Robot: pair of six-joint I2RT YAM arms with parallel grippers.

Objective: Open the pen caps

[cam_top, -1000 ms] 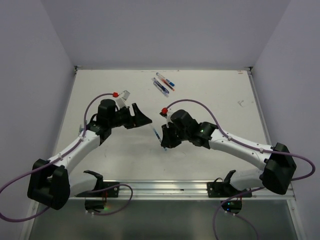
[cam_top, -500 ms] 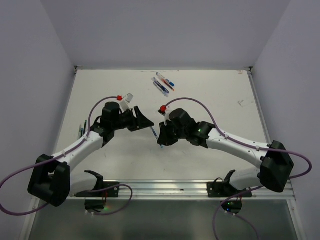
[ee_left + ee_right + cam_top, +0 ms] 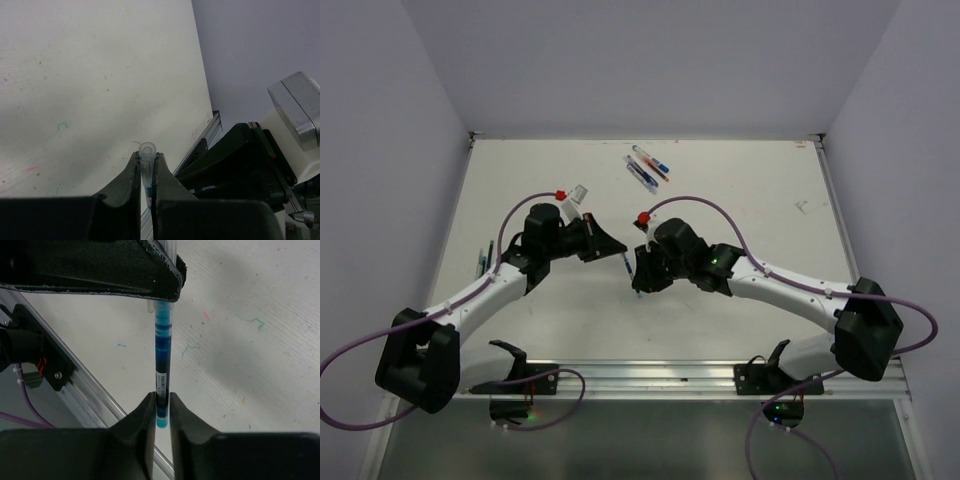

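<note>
One pen (image 3: 628,264) hangs above the table between both grippers. In the right wrist view its blue barrel (image 3: 162,355) runs up from my right gripper (image 3: 161,399), which is slightly open around the lower end, to the left gripper's black fingers (image 3: 100,265). In the left wrist view my left gripper (image 3: 146,157) is shut on the translucent pen cap (image 3: 148,150), whose round tip pokes out past the fingertips. From above, the left gripper (image 3: 613,246) and the right gripper (image 3: 638,276) face each other mid-table.
Four more pens (image 3: 641,175) (image 3: 653,163) lie side by side at the back of the table. A thin pen-like item (image 3: 483,262) lies by the left edge. A small scrap (image 3: 801,205) sits at the right. A metal rail (image 3: 650,378) runs along the near edge.
My left gripper moved right to the pen's upper end and shut on it. The right arm carried the pen slightly left to meet it.
</note>
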